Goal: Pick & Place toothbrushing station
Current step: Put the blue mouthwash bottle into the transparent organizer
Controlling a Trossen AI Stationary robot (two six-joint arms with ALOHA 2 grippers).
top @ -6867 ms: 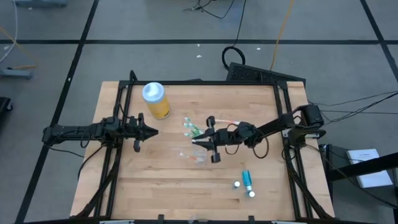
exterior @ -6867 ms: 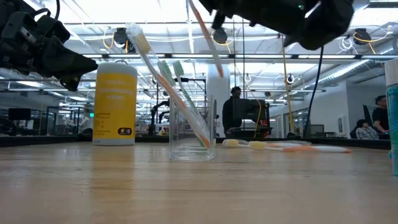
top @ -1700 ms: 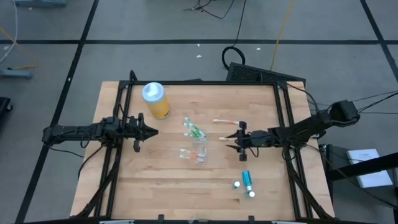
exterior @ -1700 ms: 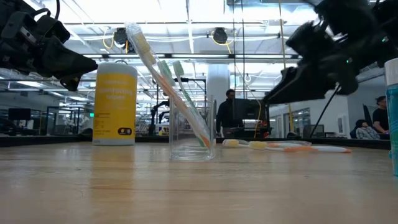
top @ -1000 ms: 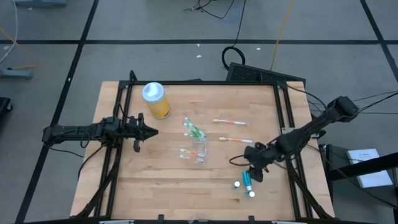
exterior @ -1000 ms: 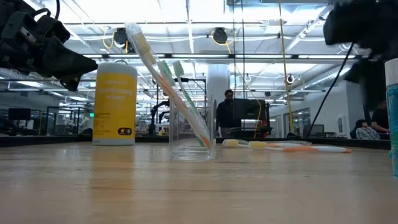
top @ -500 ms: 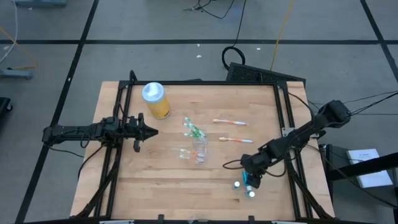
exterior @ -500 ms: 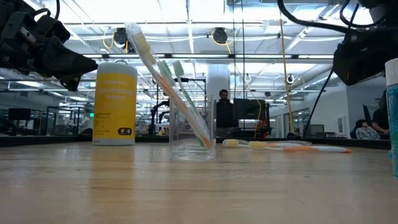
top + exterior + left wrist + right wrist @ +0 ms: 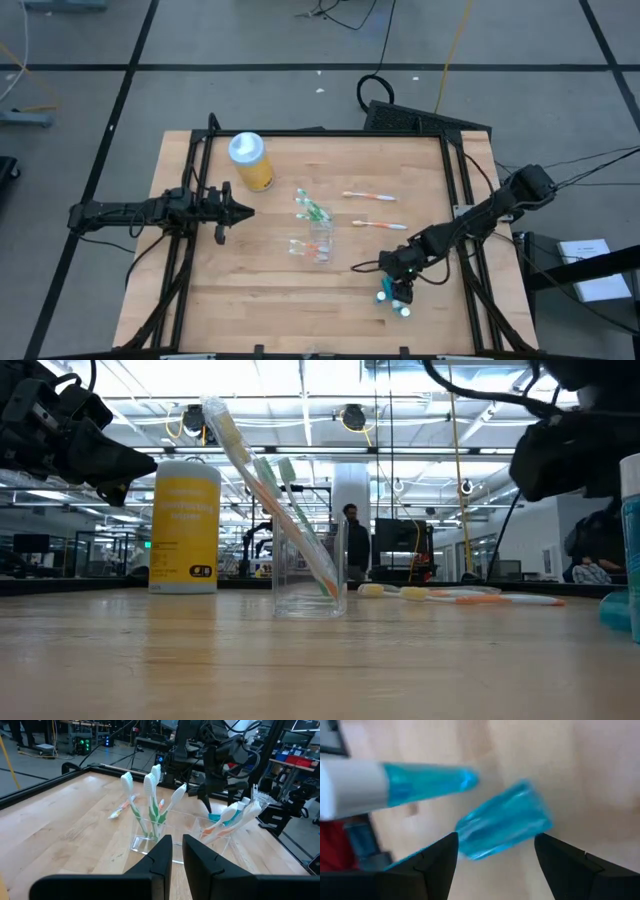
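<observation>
Since the earlier frames my right tool (image 9: 398, 284) has swung away from the clear plastic cup (image 9: 319, 241) and dropped to the near right of the counter (image 9: 250, 300), where the teal tubes (image 9: 392, 298) lie. It now hangs right over them with fingers spread wide, holding nothing. In the right wrist view one teal tube (image 9: 505, 826) sits between my fingertips, a second, white-capped tube (image 9: 395, 785) just beside it. Step in hand, as I judge it: pick one tube. To do it well, I would centre on the nearer tube's body, come down until the fingers straddle it, and close without nudging its neighbour. My left tool (image 9: 238, 211) waits well off on the far side of the cup, fingers nearly shut, nothing between them. The cup already holds several toothbrushes (image 9: 285, 510); two more toothbrushes (image 9: 366, 196) lie flat beyond my right tool. The low view shows the brushes leaning steeply in the cup, which the high view flattens out; only the wrist view shows how the tube sits between my fingers.
</observation>
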